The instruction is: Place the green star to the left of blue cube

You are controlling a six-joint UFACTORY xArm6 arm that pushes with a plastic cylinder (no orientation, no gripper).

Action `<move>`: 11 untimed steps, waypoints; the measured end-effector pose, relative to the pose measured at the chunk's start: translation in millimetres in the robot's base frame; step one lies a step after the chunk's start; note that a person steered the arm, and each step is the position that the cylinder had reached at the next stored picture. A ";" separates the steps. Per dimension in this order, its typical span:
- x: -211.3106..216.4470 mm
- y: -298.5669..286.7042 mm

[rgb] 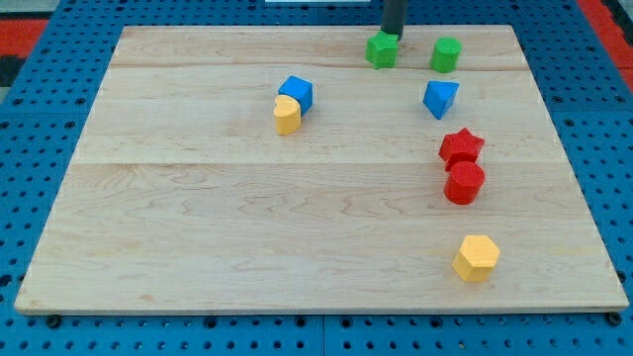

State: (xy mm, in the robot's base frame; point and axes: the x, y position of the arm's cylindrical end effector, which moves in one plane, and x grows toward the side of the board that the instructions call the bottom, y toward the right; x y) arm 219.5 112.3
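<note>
The green star (382,49) lies near the view's top edge of the wooden board (198,227), right of centre. My tip (393,36) comes down from the view's top and touches the star's upper right side. The blue cube (296,93) sits to the lower left of the star, well apart from it, with a yellow block (287,115) touching its lower left side.
A green cylinder-like block (446,53) stands right of the star. A blue triangular block (440,98) lies below it. A red star (461,147) and a red cylinder (464,183) sit together at the right. A yellow hexagonal block (477,257) lies at the lower right.
</note>
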 end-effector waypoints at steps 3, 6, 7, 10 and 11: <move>25.0 8.6; 42.9 -107.5; 42.9 -92.3; 67.1 -159.3; 68.2 -161.1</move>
State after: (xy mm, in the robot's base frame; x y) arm 287.7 -48.7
